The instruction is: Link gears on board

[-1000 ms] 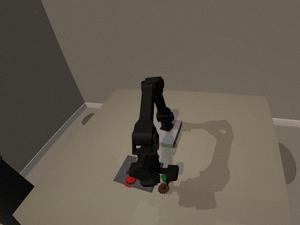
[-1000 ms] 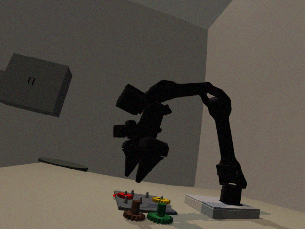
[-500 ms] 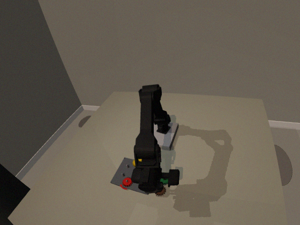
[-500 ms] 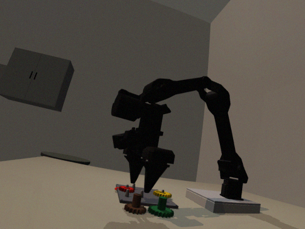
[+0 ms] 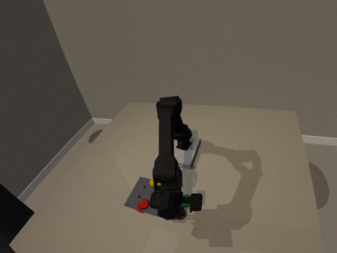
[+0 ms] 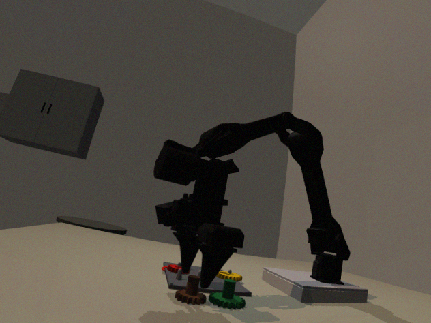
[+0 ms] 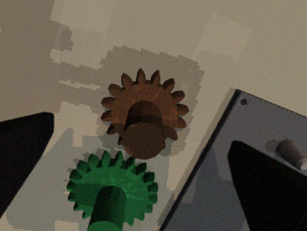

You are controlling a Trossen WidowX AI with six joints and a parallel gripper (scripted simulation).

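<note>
Two loose gears — the brown gear (image 5: 183, 216) (image 6: 190, 296) (image 7: 142, 105) and green gear (image 5: 185, 204) (image 6: 227, 299) (image 7: 113, 186) — are seen unplaced on the counter (image 5: 217, 179) (image 6: 86, 270) (image 7: 274, 29), low centre in the exterior view. The end effector (image 6: 195, 279) (image 7: 144, 135) is spread wide, nothing gripped; the linking, seemingly, is all left.

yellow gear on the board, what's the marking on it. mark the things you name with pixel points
A black stripe across the yellow gear (image 5: 152, 182) (image 6: 230, 277); it shows best in the exterior view.
</note>
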